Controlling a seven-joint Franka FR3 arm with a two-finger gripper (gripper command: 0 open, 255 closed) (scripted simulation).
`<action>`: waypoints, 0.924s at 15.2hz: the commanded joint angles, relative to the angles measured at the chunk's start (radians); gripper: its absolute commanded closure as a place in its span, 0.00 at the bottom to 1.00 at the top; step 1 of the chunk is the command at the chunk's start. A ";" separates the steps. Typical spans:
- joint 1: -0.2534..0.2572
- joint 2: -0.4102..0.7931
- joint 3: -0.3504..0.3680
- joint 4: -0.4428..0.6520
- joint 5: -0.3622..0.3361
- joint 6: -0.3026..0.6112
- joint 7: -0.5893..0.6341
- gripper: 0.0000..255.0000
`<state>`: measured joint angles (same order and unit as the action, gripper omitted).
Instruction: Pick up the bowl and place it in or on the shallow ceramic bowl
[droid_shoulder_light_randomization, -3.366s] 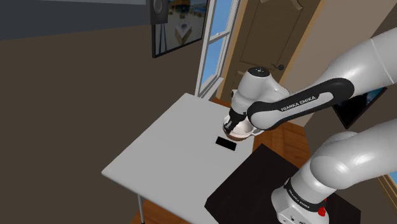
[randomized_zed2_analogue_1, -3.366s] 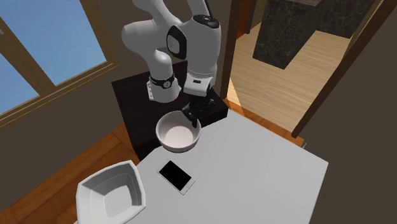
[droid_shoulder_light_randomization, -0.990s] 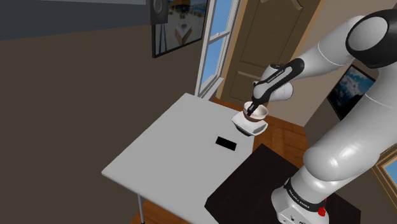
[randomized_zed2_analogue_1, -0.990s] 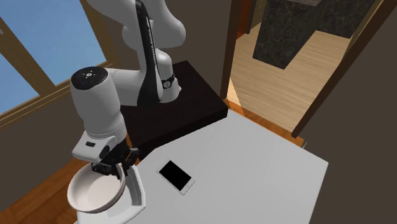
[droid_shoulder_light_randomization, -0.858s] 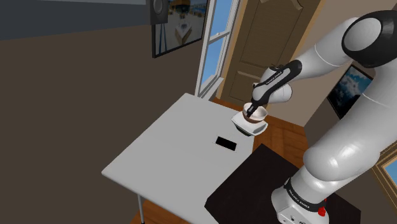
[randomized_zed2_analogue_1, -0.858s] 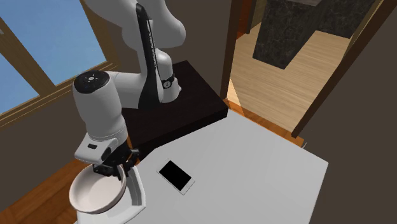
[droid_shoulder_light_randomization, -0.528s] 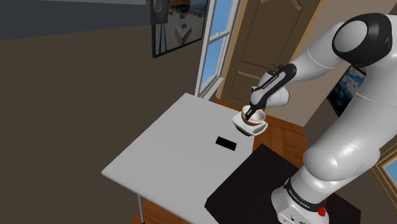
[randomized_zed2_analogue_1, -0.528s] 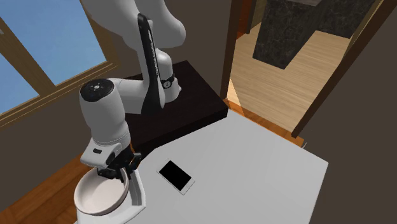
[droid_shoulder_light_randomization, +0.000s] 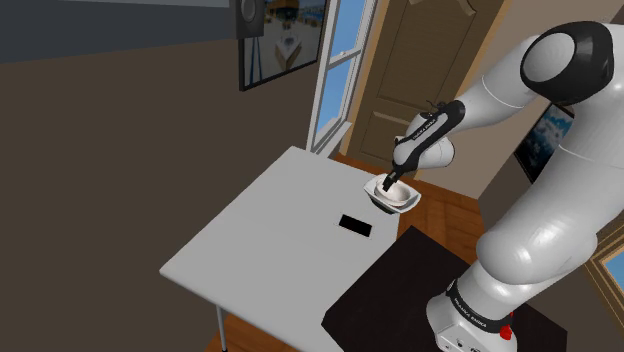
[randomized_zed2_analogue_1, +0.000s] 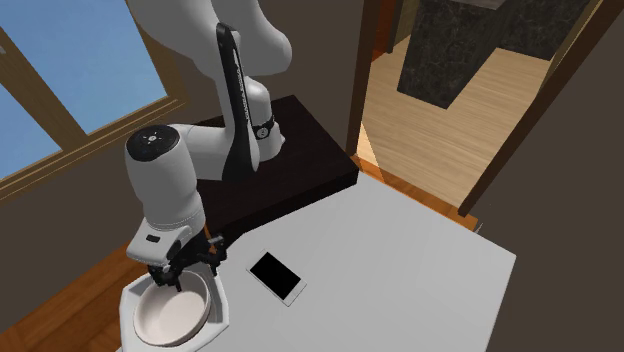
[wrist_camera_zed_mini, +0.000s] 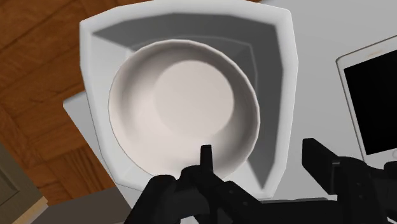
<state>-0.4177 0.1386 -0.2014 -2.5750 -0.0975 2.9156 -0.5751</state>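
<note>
- On a pale grey tabletop (droid_shoulder_light_randomization: 270, 230), in a room with dull brown walls, a wood-plank floor (randomized_zed2_analogue_1: 440, 120), a panelled brown door (droid_shoulder_light_randomization: 430, 60) and a tall window (droid_shoulder_light_randomization: 335, 70) showing blue sky.
- Alongside one tabletop edge: a black stand (randomized_zed2_analogue_1: 300, 165), with the white arm rising from it and bending over toward a tabletop corner.
- Toward the tabletop's stand-side edge, lying flat a short gap from the shallow ceramic bowl: a black-screened phone (randomized_zed2_analogue_1: 277, 275) with a pale frame.
- At that corner, in the second exterior view's lower left: the shallow ceramic bowl (randomized_zed2_analogue_1: 222, 305), white, squarish with clipped corners, mouth up.
- Nested inside it, upright with mouth up and rim level: the round bowl (wrist_camera_zed_mini: 184, 105), white within.
- Circular in outline, so no long axis and no pointing direction to tell.
- Off-centre within the shallow ceramic bowl, with more of the inner wall bare on the phone's side.
- Just above the round bowl's stand-ward rim: the jaws, spread wide and pinching nothing.
- One black finger (wrist_camera_zed_mini: 205, 159) over the round bowl's rim, the other (wrist_camera_zed_mini: 318, 159) out past it, toward the phone.
</note>
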 joint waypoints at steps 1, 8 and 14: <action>0.000 0.000 0.000 0.000 0.000 0.000 0.000 0.00; 0.013 -0.160 -0.014 -0.026 -0.053 -0.133 0.037 0.00; 0.011 -0.160 -0.012 -0.026 -0.053 -0.133 0.037 0.00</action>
<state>-0.4063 -0.0213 -0.2137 -2.6013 -0.1507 2.7832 -0.5382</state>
